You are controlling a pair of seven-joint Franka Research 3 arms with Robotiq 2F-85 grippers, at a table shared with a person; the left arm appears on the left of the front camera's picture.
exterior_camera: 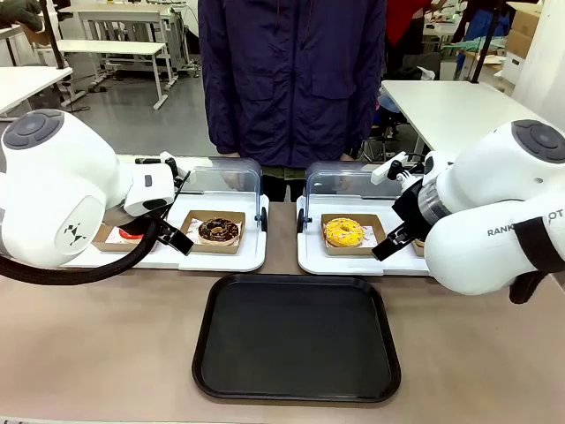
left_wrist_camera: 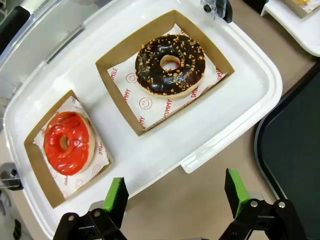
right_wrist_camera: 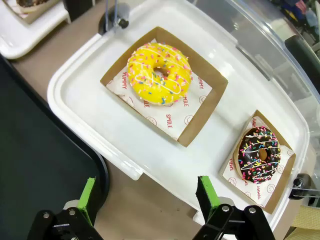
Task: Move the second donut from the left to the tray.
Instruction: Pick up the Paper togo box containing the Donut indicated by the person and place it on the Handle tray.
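Two grippers hover wide open and empty: ahead of the left gripper [left_wrist_camera: 176, 194] sits the chocolate donut [left_wrist_camera: 171, 65] in its cardboard holder [left_wrist_camera: 135, 44], the black tray [left_wrist_camera: 295, 150] to its right; the right gripper [right_wrist_camera: 146, 196] faces a yellow donut [right_wrist_camera: 159, 74]

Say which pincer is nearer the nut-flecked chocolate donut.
Left. The left pincer hovers just short of the chocolate donut; the right pincer hangs by the yellow donut, farther off.

Rounded white arms [exterior_camera: 53, 190] carry black end effectors [left_wrist_camera: 174, 187] with green pads [left_wrist_camera: 116, 196].
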